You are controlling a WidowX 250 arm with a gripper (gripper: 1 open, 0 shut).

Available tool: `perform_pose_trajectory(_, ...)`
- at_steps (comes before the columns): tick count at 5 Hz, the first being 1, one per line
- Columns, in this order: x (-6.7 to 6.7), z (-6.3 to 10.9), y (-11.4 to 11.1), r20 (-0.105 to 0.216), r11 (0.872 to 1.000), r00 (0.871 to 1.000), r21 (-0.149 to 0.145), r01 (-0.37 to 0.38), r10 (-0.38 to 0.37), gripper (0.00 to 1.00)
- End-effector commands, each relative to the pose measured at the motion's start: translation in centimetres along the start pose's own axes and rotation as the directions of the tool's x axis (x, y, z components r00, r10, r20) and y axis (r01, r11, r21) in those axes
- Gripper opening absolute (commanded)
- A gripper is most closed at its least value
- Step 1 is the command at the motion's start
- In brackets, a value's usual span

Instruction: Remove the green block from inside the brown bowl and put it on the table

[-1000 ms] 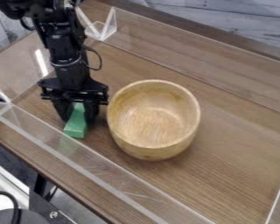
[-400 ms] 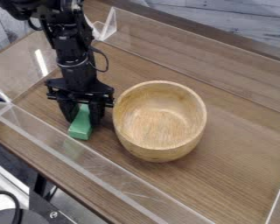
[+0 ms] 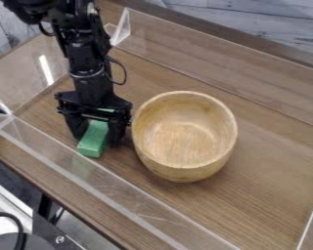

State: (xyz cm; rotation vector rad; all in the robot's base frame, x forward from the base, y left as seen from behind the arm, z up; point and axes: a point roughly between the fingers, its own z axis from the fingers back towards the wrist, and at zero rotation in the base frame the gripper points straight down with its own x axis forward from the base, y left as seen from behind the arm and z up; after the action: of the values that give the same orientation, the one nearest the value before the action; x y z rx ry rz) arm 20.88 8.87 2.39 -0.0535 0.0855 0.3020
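The green block (image 3: 90, 145) lies on the table (image 3: 257, 83) just left of the brown bowl (image 3: 186, 135), a small gap apart from its rim. My gripper (image 3: 95, 135) stands straight above the block, pointing down. Its black fingers (image 3: 118, 132) are spread open on either side of the block's upper end and no longer pinch it. The bowl is upright and nothing lies inside it.
A clear acrylic wall (image 3: 62, 181) runs along the table's front edge close in front of the block, and another wall (image 3: 211, 39) lines the far side. The black arm (image 3: 78, 49) rises toward the top left. Bare wood stretches to the right of the bowl.
The jaws, shut on the green block before, have spread apart and let it rest on the table. Arm, block and bowl all sit slightly further right in the picture.
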Motion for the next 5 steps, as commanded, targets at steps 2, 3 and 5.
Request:
perform_pose_trajectory(2,1.4,3.1,-0.3,0.090,0.999,0.995,-0.004,0.053,-0.052,1.00)
perform_pose_trajectory(3,1.4,4.2,-0.3,0.122,0.998,0.990,0.016,0.064,-0.066,1.00)
perform_pose_trajectory(5,2.0,10.8,-0.5,0.129,0.996,0.988,0.035,0.080,-0.084,1.00)
